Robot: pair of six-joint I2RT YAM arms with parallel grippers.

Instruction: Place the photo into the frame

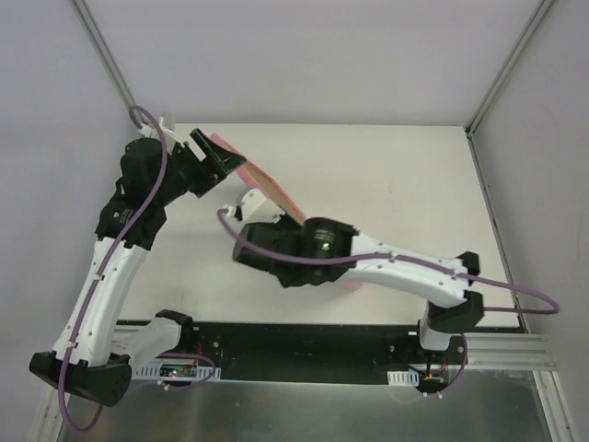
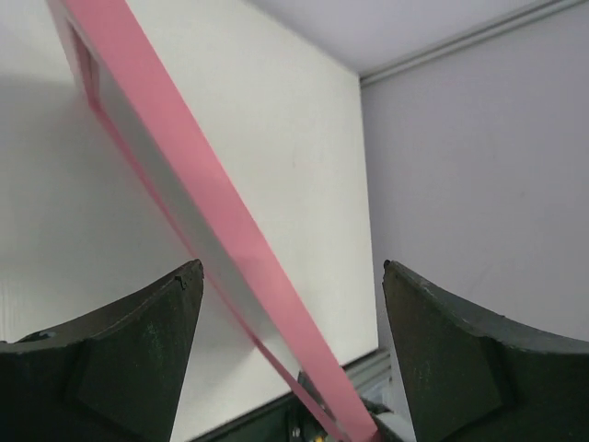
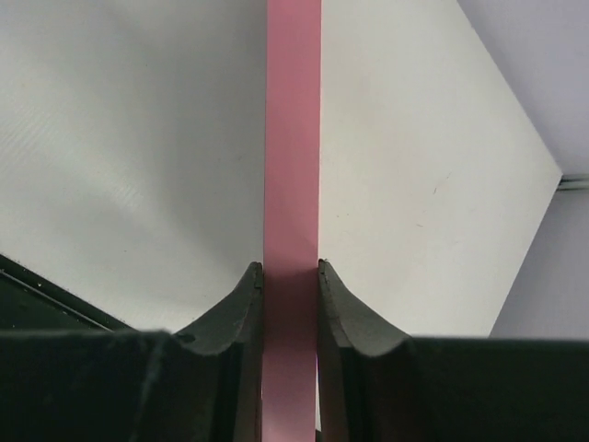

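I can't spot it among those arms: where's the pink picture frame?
Seen from above, the frame is tilted up left of centre, between the two arms. The right gripper pinches one edge; the left gripper is open around its far end.

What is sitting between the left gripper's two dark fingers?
In the left wrist view, the thin salmon-pink wooden picture frame slants through the gap of the open left gripper, with the white table behind it.
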